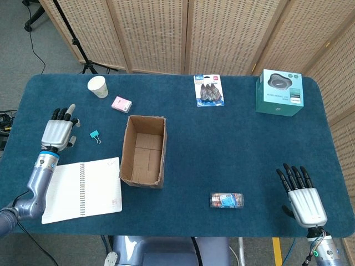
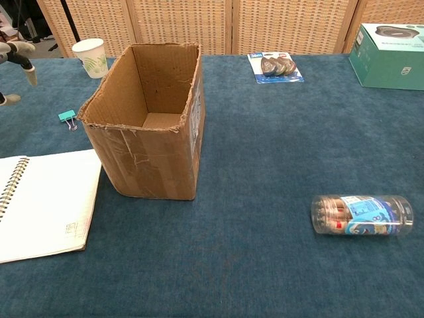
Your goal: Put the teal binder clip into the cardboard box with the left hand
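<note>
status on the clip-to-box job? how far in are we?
Early. Done: nothing placed; the teal binder clip lies on the table between the left hand and the cardboard box, whose visible inside looks empty. In hand: nothing; the left hand sits just left of the clip, apart from it. Left: grasp, carry, release in the box. The right hand rests open, far off.

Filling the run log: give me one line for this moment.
phase: reaching | left hand: empty, beside teal binder clip, not touching | clip: on table | cardboard box: upright, empty | right hand: idle, open
</note>
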Controlling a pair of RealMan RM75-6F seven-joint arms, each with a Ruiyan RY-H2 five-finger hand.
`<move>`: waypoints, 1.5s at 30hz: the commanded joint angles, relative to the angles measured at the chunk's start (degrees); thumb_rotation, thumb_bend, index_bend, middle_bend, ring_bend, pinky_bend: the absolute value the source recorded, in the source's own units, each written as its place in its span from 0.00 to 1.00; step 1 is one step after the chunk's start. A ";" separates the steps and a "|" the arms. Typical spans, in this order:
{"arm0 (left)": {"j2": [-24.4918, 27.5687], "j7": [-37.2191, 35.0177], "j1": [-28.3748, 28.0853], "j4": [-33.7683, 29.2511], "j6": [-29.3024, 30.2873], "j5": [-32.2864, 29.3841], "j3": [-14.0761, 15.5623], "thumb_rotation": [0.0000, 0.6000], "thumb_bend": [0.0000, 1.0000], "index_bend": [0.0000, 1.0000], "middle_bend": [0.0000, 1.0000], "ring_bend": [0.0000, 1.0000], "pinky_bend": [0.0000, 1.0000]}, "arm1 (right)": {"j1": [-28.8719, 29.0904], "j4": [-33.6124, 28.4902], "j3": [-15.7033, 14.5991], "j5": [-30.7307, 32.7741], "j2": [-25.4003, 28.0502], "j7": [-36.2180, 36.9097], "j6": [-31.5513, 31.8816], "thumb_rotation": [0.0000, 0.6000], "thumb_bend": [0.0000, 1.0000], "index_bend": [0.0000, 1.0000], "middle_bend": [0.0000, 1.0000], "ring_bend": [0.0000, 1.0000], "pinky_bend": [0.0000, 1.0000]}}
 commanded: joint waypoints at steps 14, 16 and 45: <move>-11.40 -1.76 -5.64 14.34 -5.12 0.14 1.75 1.00 0.38 0.40 0.00 0.00 0.00 | 0.31 0.20 -0.17 -0.16 -0.05 0.67 -0.43 1.00 0.16 0.00 0.00 0.00 0.00; -11.88 -1.52 -5.85 14.52 -4.72 0.31 1.81 1.00 0.38 0.40 0.00 0.00 0.00 | 0.37 0.22 -0.12 -0.08 -0.03 0.84 -0.50 1.00 0.16 0.00 0.00 0.00 0.00; -16.47 0.94 -7.04 20.40 -4.75 -0.18 2.51 1.00 0.39 0.35 0.00 0.00 0.00 | 0.22 0.67 -0.72 -1.78 0.18 2.76 0.65 1.00 0.16 0.00 0.00 0.00 0.00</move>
